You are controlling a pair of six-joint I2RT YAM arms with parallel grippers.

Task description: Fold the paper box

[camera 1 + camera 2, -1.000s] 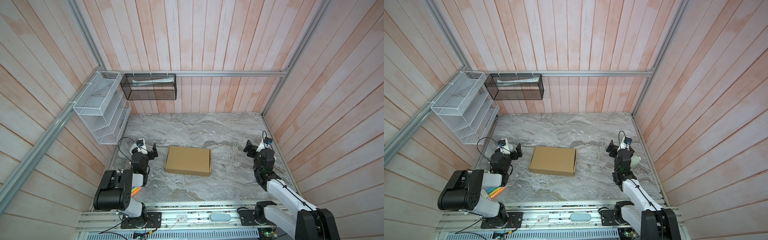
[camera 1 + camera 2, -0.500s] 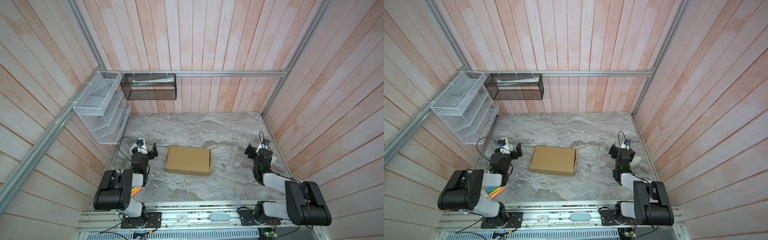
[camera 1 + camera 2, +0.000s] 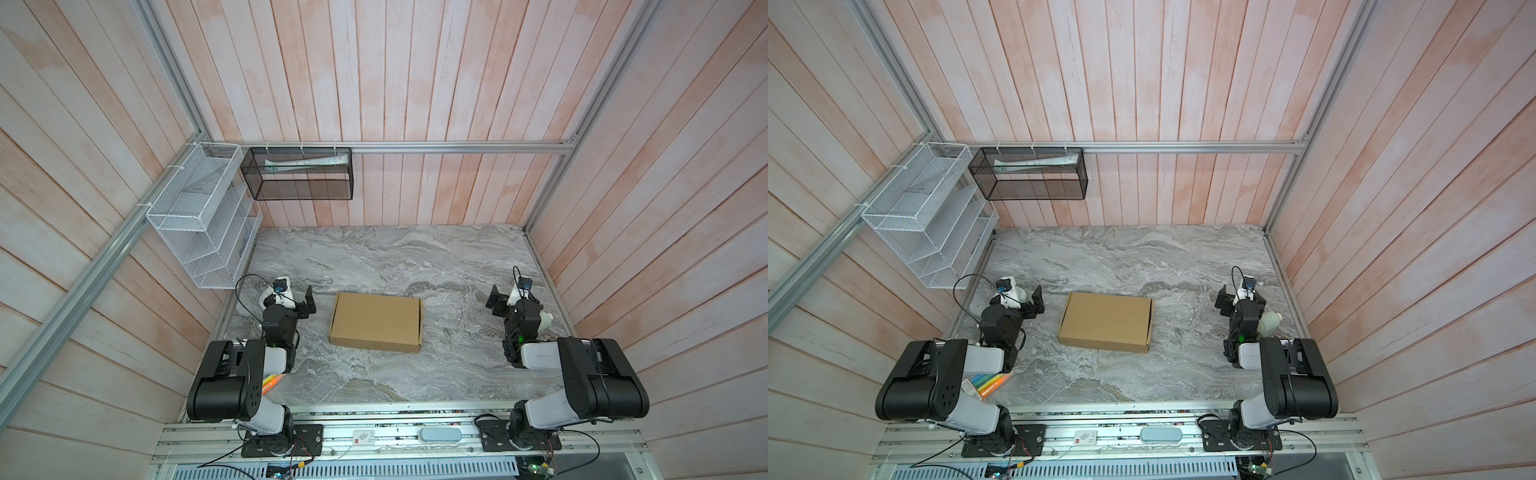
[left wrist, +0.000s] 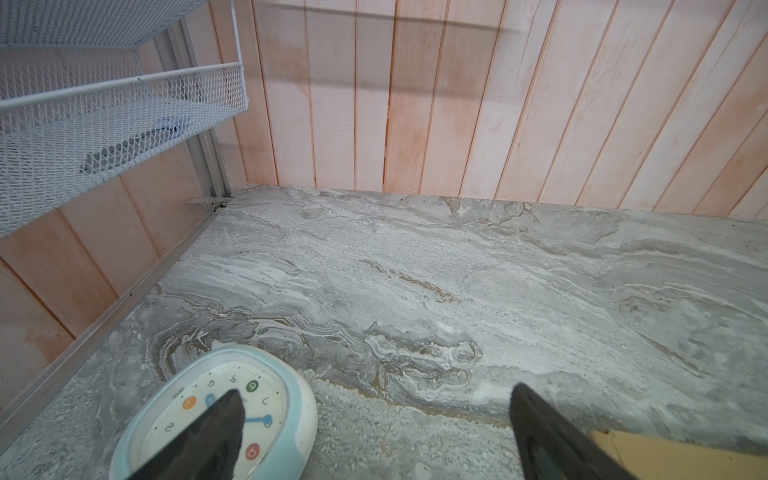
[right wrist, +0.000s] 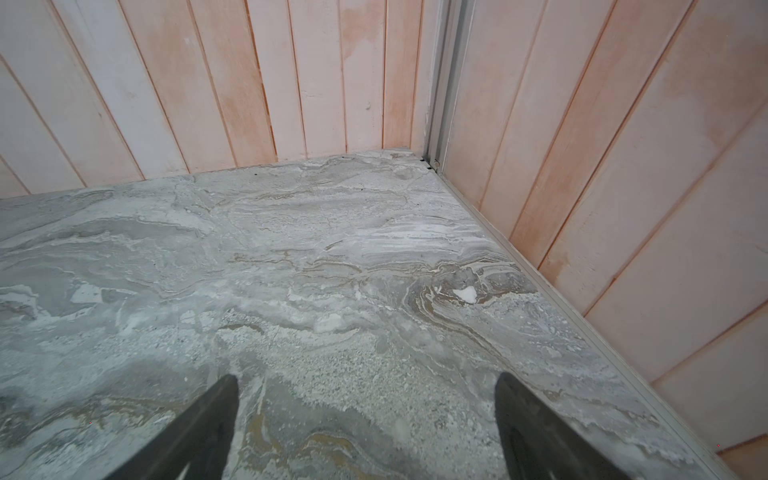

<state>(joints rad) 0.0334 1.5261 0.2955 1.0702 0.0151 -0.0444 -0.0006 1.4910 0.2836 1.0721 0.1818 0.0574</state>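
- One table point(image 3: 415, 257) of grey marble carries everything.
- Right arm point(image 3: 582, 374) is what has changed. A second ago its forearm reached out along the table's right edge; now it is folded back over its base. It matches the left arm point(image 3: 232, 374), which has not moved.
- Box point(image 3: 376, 322) point(image 3: 1106, 322) lies flat mid-table between the arms, somewhat nearer the left one and touched by neither. It has not shifted. It reads as a closed shallow mailer, lid down, with no flap sticking out.
- Right jaws stand wide over plain table in the wrist view, holding nothing.
- Left jaws stand wide too, and empty. In the wrist view one finger overlaps a clock point(image 4: 274, 399), and a corner of the box shows past the other.
- Judgement: with both arms tucked back and nothing gripped, the folding looks finished, and no step seems left.
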